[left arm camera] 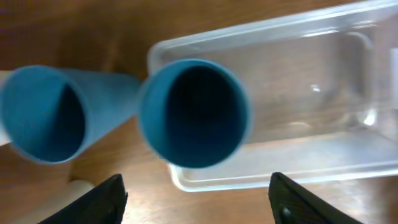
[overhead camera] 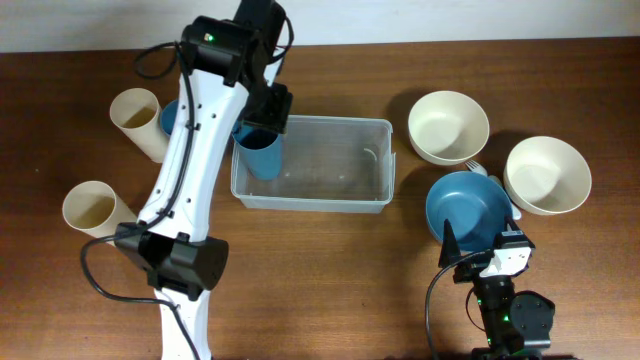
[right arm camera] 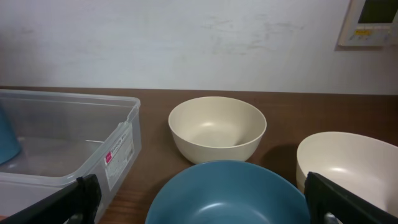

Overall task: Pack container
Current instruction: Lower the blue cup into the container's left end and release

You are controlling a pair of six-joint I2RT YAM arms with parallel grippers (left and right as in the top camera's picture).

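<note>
**ops:** L side status?

**me:** left pincer [left arm camera: 196, 180] open, jaws wide, touching nothing. I hang right over a blue cup [left arm camera: 193, 112]. It's upright, mouth up, standing inside the container [left arm camera: 311, 158] at the far-left corner. Wrist pic is blurry, so can't tell if the cup touches the container wall.

**ops:** container pos?

**me:** mid table [overhead camera: 330, 290], long side running L-R, btwn the cups on my left and the bowls on my right. Clear plastic w/ a rim lip, sitting flat. Outside it, just beside the left end, is a second blue cup [left arm camera: 43, 115], partly hidden under my arm from overhead. Next to that, further left, is a cream cup [overhead camera: 135, 115]. A second cream cup [overhead camera: 90, 205] sits nearer my base, well apart from the container.

**ops:** R side?

**me:** right pincer [right arm camera: 200, 183] fully open, nothing btwn the jaws, well above the table. Closest thing is a blue bowl [right arm camera: 224, 193], just ahead of the tips, upright. The container's right end is left of that bowl, near but not touching. Beyond the blue bowl is a cream bowl [right arm camera: 217, 127]. A second cream bowl [right arm camera: 348, 162] is off to the right. Both upright, apart from each other. Farthest back is a pale wall [right arm camera: 186, 43] w/ a small panel [right arm camera: 373, 22] at top right, too cropped to read.
</note>
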